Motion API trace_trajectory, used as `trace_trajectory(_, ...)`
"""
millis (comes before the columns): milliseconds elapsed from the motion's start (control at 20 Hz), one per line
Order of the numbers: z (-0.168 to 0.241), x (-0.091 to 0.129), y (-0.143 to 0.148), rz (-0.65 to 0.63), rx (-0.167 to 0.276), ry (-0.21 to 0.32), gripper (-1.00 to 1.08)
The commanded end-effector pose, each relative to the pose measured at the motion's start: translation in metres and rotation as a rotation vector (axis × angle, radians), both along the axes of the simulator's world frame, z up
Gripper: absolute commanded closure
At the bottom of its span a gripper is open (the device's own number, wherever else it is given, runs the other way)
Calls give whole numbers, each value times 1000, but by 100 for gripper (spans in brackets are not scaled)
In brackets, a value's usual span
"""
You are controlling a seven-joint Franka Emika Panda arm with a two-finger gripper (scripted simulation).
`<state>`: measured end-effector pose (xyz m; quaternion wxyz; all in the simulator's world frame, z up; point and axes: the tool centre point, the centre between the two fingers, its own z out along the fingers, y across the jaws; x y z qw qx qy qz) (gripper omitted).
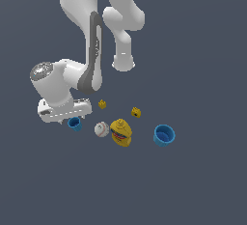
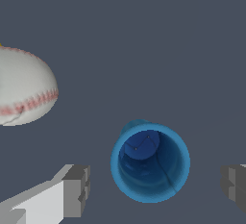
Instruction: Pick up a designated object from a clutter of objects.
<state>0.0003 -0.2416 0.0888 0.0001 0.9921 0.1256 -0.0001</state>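
Note:
The small bright-blue tapered cup (image 1: 75,123) stands upright on the dark floor at the exterior view's left end of the clutter, partly under my hand. In the wrist view the cup (image 2: 150,162) shows its open mouth between my two fingers (image 2: 77,189). My gripper (image 2: 156,182) is open, one finger on each side of the cup, not touching it. In the exterior view the fingertips show just below the hand's lower edge. The white baseball (image 1: 101,129) lies just beside the cup and shows in the wrist view (image 2: 24,88).
A yellow bottle with a red-blue label (image 1: 121,132) lies next to the baseball. The larger blue cup (image 1: 164,135) stands at the exterior view's right. Two tiny yellow blocks (image 1: 102,104) (image 1: 136,112) sit behind them.

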Motion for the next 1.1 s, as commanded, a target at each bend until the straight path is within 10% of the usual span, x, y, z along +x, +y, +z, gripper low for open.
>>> trace_trajectory(0, -6, 0, 0, 0, 0, 1, -92)
trace_trajectory(650, -49, 0, -1, 3, 0, 0, -92)
trace_trajectory(700, -49, 0, -1, 3, 0, 0, 108)
trace_trajectory(1050, -49, 0, -1, 3, 0, 0, 108)
